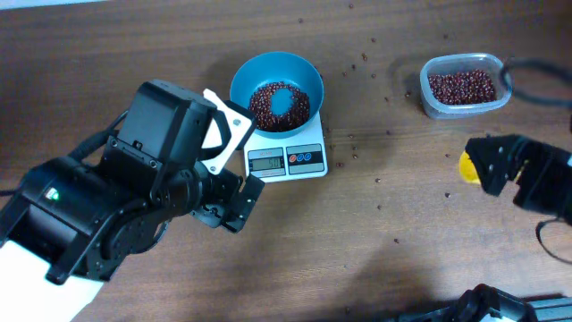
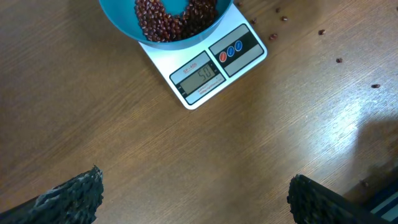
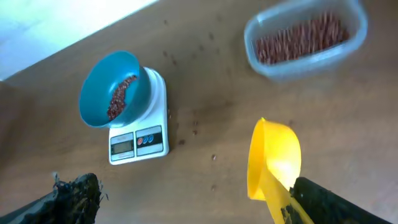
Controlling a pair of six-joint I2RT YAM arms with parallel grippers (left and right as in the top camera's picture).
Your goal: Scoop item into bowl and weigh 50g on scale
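Note:
The teal-blue bowl (image 1: 277,76) stands on the white scale (image 1: 288,161) and holds dark reddish-brown beans (image 1: 266,100). In the left wrist view the bowl (image 2: 124,22) with its beans (image 2: 168,18) sits on the scale (image 2: 245,59), whose display shows about 50. My left gripper (image 2: 196,202) is open and empty over bare table just in front of the scale; it also shows in the overhead view (image 1: 237,204). My right gripper (image 3: 193,202) is open, its fingers wide apart. A yellow scoop (image 3: 273,158) lies against its right finger, empty.
A clear plastic tub (image 1: 465,87) of beans stands at the back right, also in the right wrist view (image 3: 305,37). Loose beans (image 1: 357,156) are scattered on the wooden table between scale and tub. The yellow scoop (image 1: 467,166) lies right of the scale.

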